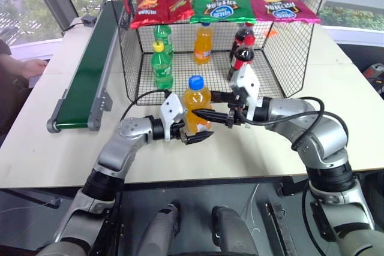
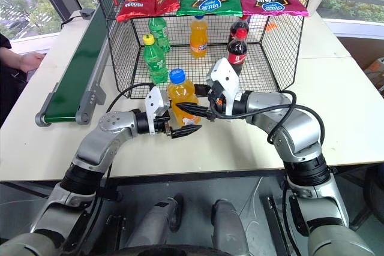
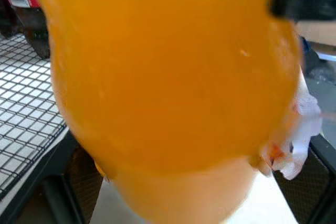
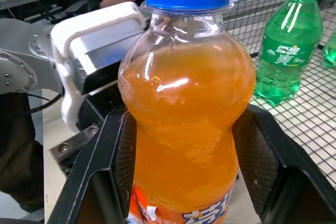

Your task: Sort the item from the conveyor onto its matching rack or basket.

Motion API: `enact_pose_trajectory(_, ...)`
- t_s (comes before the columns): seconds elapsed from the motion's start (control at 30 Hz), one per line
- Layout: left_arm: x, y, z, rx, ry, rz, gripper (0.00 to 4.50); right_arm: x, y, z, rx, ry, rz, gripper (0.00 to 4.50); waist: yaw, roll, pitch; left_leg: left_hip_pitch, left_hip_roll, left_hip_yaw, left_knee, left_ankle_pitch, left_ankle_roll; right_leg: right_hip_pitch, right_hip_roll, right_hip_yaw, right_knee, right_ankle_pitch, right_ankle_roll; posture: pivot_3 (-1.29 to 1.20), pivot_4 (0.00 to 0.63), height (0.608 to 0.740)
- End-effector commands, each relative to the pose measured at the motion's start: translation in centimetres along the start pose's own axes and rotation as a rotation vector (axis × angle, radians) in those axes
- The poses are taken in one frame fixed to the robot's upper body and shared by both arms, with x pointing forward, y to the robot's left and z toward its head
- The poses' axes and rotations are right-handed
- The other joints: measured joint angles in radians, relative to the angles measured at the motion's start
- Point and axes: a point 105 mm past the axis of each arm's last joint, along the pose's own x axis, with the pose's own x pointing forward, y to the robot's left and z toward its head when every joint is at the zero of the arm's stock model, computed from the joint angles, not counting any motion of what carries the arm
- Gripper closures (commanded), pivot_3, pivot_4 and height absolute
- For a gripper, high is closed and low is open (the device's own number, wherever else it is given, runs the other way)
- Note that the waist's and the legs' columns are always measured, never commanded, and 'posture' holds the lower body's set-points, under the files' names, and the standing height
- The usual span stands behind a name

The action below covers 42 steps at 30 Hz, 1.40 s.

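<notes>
Orange soda fills the small clear plastic bottle (image 1: 196, 107), which stands upright with its long axis vertical and its blue screw cap (image 1: 195, 82) pointing straight up. It is above the white table (image 1: 54, 154), just in front of the open side of the large black wire-mesh cage (image 1: 276, 52), well apart from the long dark green conveyor belt (image 1: 87, 76) at the left. The right gripper (image 1: 210, 114) has its two black fingers closed on the bottle's waist, one finger on each side. The left gripper (image 1: 195, 138) sits low at the bottle's base with its fingers spread wide, not clamping it. Inside the cage stand two green bottles, the front one with a yellow cap (image 1: 161, 64), another orange bottle (image 1: 203, 43) and two dark cola bottles with red caps (image 1: 241, 57). Three snack bags (image 1: 222, 1) lie on the cage's flat top.
</notes>
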Motion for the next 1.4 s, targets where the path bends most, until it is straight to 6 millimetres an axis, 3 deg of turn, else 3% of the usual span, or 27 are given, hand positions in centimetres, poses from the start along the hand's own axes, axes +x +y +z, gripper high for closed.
enact_pose_trajectory(0.03,-0.6,0.8,0.5,0.032,-0.002,0.076,0.06,-0.1,-0.9,2.7,-0.070,-0.078,-0.056,2.34,0.000,0.000,0.000,0.000,0.000,0.000,0.000,0.000,0.000,0.000,0.000,0.000,0.000,0.000,0.000,0.00,0.150,0.738)
enact_pose_trajectory(0.43,-4.8,4.4,-0.8,0.021,0.017,0.452,0.06,0.7,-5.5,3.5,-0.064,-0.134,-0.312,2.34,-0.001,0.000,0.000,0.001,0.000,0.000,0.000,-0.001,-0.002,-0.001,0.000,0.000,0.004,0.000,0.000,0.00,0.150,0.738)
enact_pose_trajectory(0.73,-5.0,5.3,0.3,0.026,-0.078,0.696,0.06,2.1,-10.2,3.6,-0.077,-0.176,-0.535,2.34,-0.001,0.000,0.000,0.002,-0.001,0.000,0.001,0.000,-0.001,-0.001,0.001,0.000,0.005,0.002,0.003,0.00,0.150,0.738)
enact_pose_trajectory(1.4,-3.4,3.9,-1.1,-0.046,-0.036,0.672,0.06,5.5,-13.1,2.1,-0.074,-0.227,-0.602,2.34,-0.006,0.000,0.000,0.003,0.000,0.001,0.000,0.001,-0.001,-0.001,0.003,0.001,0.008,0.002,0.004,0.00,0.150,0.738)
